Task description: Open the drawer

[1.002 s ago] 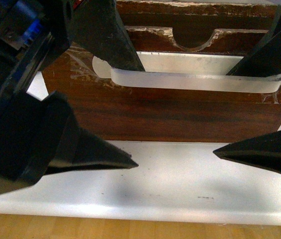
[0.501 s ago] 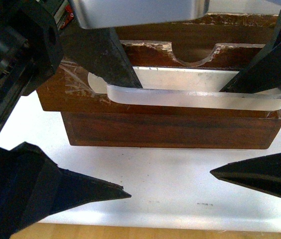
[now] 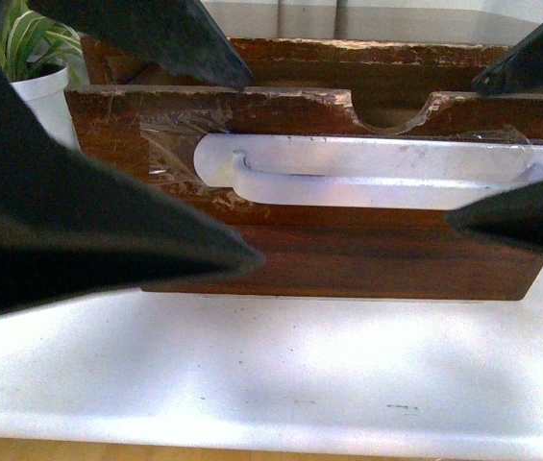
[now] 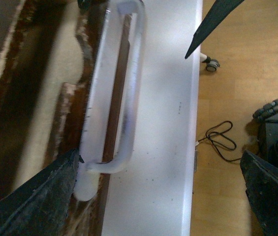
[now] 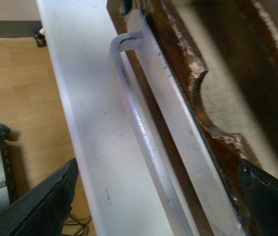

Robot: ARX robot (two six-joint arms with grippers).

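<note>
The dark scratched drawer [image 3: 348, 259], white handle [image 3: 377, 187] taped across its front, appears partly open.

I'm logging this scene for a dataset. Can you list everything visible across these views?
drawer: one, dark scratched wood, standing on the white surface, semicircular notch in its top edge
handle: one, white, long, across the drawer front
clear tape: patches, transparent, around the handle's ends
white surface: one, white, under and in front of the drawer
potted plant: one, green leaves in a white pot, left of the drawer
floor: light wood, below the surface
cable: one, black, on the floor
left claw: one, black, open, at the handle
right claw: one, black, open, at the handle
</note>
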